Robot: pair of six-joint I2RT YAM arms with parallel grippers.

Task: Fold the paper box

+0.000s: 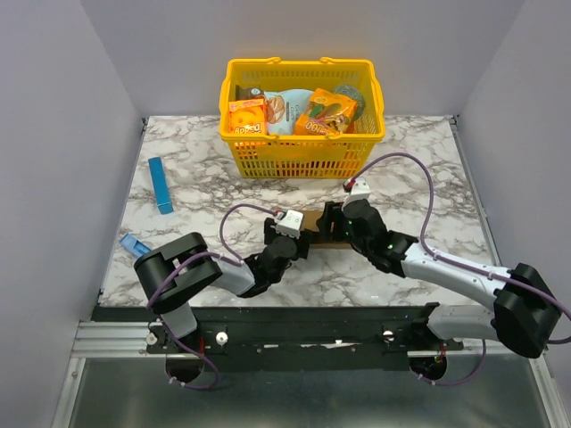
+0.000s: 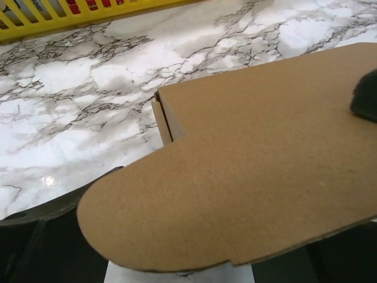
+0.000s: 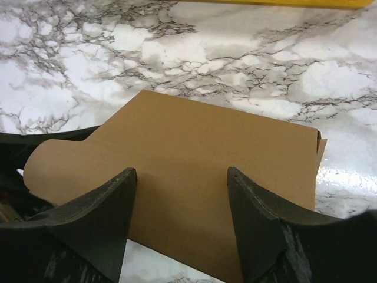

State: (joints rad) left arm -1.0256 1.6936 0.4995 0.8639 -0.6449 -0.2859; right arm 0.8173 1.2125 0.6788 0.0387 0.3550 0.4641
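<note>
Jaws of the right gripper (image 3: pixel 179 177) stand spread and grasp nothing. Its two dark fingers are poised over the paper box (image 3: pixel 200 135), whose brown panel runs under and beyond both tips and is wider than the gap between them. Those of the left gripper (image 1: pixel 302 239) look released too: in its wrist view the fingers show only as dark shapes far apart at either side, and the rounded flap (image 2: pixel 153 224) lies across them, not pinched. Between the two sets of jaws the box lies low on the marble table (image 3: pixel 247 53), with the yellow basket (image 1: pixel 303 156) well beyond. I judge the folding early to middling: a doubled layer shows at one corner ahead of the left jaws and the side walls stand upright, yet the flap is untucked, and the carton has yet to be closed
</note>
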